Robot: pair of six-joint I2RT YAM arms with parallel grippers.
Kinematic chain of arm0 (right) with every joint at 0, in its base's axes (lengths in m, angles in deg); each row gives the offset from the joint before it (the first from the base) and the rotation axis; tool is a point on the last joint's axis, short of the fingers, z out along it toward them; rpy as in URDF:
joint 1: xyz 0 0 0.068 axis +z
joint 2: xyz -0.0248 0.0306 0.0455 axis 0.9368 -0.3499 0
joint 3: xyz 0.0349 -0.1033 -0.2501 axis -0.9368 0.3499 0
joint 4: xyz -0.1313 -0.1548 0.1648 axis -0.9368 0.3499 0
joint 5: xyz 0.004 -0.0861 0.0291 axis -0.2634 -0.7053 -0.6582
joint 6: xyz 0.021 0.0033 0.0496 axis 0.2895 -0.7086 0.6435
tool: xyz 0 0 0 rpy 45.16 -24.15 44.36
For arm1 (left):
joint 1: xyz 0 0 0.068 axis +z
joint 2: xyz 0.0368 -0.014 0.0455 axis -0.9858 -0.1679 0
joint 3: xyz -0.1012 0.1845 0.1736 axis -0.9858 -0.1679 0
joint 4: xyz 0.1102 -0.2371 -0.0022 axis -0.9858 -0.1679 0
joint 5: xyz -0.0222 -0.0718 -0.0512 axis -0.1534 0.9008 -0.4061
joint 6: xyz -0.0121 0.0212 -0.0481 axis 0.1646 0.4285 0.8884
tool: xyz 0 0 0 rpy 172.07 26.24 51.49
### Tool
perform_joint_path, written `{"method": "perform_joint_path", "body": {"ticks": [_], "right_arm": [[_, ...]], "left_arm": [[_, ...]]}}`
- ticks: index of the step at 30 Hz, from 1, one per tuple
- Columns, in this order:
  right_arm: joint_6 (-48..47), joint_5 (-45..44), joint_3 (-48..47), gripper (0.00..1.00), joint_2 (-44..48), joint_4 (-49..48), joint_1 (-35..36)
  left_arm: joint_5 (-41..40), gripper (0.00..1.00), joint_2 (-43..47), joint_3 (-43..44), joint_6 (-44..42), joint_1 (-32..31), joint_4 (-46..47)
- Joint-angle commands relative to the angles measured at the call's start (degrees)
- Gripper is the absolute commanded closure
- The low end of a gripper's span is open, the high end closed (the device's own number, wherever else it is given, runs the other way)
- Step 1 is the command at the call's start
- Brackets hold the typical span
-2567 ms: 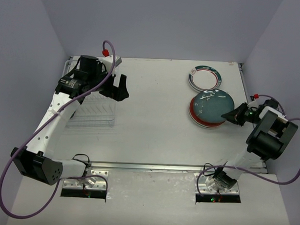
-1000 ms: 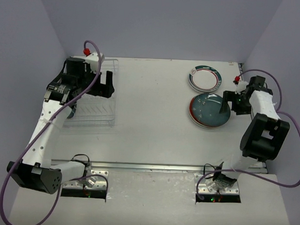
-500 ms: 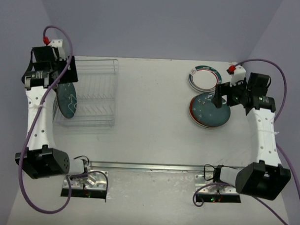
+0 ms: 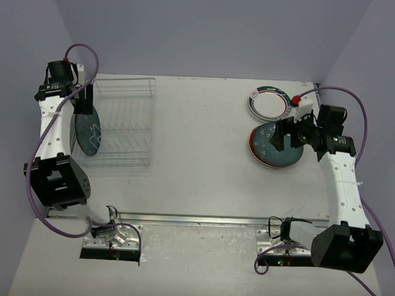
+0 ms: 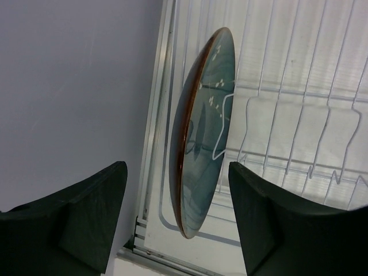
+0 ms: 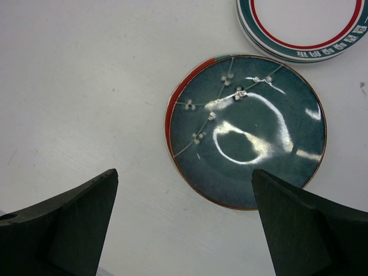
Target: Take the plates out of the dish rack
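- The left jaws were set partly open astride the standing teal plate (image 5: 201, 144), untouched, at the left end of the dish rack (image 4: 127, 123).
- The last pickup was judged in hand; closing on the rim and lifting it clear was called for.
- The right jaws were spread wide, empty, above the stacked plates (image 6: 247, 132) on the bench (image 6: 75, 75).

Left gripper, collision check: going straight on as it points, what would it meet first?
Likely the teal plate standing on edge in the dish rack, between the left gripper's fingers; depth unclear.
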Motion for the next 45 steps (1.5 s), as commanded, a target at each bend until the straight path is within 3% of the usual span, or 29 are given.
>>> {"method": "perform_joint_path", "body": {"ticks": [1, 7, 16, 25, 34, 40, 42, 45], "right_arm": [[-0.8, 1.3, 1.4, 0.01, 2.8, -3.4, 0.4], [-1.2, 1.4, 3.2, 0.01, 4.5, -4.4, 0.4], [0.0, 2.3, 3.7, 0.01, 5.2, -5.4, 0.3], [1.4, 3.5, 3.0, 0.01, 5.5, -5.9, 0.4], [1.5, 3.2, 3.1, 0.01, 6.5, -5.8, 0.5], [2.2, 3.8, 3.5, 0.01, 7.1, -5.9, 0.5], [3.3, 4.7, 3.4, 0.01, 7.0, -6.0, 0.5], [5.6, 8.1, 3.8, 0.01, 6.9, -6.2, 0.5]], "left_arm": [[-1.9, 0.36, -2.8, 1.0, -0.3, 0.5, 3.3], [-4.3, 0.54, -5.8, -1.5, -1.7, 0.5, 6.7], [-4.6, 1.00, -4.1, -3.4, -4.5, 0.3, 9.9], [-7.8, 1.00, 1.4, -1.7, -4.8, -5.5, 11.3], [-23.4, 1.00, 6.4, 4.3, -12.8, -17.7, 19.0], [-32.1, 1.00, 12.0, 0.9, -22.8, -24.0, 29.5], [-30.2, 1.00, 13.8, 1.2, -21.4, -25.3, 27.5], [-14.3, 1.00, 14.3, 7.6, -13.5, -25.7, 16.0]]}}
